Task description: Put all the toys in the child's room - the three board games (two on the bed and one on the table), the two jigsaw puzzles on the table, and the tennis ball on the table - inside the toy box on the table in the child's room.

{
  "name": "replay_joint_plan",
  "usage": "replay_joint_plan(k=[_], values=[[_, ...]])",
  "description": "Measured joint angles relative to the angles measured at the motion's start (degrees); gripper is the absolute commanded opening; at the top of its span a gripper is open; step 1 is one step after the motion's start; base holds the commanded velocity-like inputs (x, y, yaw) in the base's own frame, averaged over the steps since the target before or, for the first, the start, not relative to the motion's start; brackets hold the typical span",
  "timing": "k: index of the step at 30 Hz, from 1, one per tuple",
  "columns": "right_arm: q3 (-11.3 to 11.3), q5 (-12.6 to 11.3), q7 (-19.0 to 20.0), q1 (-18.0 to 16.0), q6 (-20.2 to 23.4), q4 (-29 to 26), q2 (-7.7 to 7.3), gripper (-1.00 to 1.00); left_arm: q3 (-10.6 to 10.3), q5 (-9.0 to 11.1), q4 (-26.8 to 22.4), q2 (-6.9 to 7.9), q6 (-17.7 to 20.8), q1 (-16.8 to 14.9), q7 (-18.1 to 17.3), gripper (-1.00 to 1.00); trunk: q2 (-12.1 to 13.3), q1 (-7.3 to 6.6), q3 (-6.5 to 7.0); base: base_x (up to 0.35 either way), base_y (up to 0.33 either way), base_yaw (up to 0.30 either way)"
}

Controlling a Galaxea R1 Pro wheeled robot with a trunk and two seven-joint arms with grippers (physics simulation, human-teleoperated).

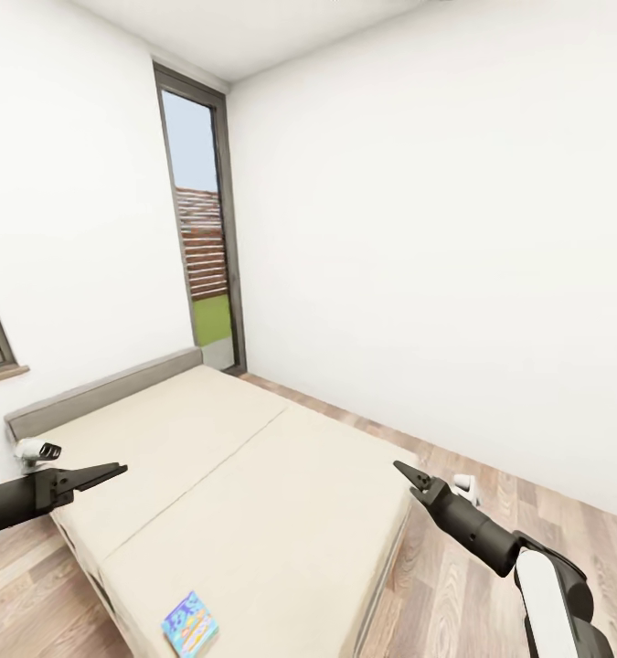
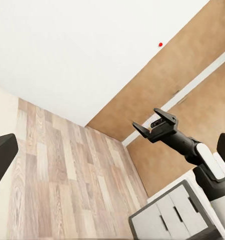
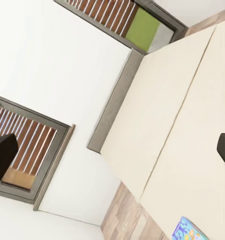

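— Where's the board game?

— A blue board game lies flat on the bed near its foot edge, at the bottom of the head view, left of centre. The right wrist view catches a corner of it on the mattress.

— Which arm is closer?

— Judging by the head view, it sits between the two, lower in the frame than either. The left gripper at lower left hangs over the bed's side; the right gripper at lower right is beyond the foot corner, over the wood floor. The left looks somewhat nearer.

— Its long axis?

— It runs roughly up the frame, tilted slightly.

— The jaws?

— Both empty. The right gripper shows spread fingers in the left wrist view. The left is spread wide open too.
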Motion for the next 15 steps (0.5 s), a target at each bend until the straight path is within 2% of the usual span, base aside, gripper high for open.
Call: replay_joint_plan(k=[15], values=[[0.0, 0.0, 0.0, 0.0, 0.0, 0.0, 0.0, 1.0, 0.0, 0.0, 0.0, 0.0, 0.0, 0.0, 0.0, 1.0, 0.0, 0.0, 0.38, -0.002, 0.098, -0.253]])
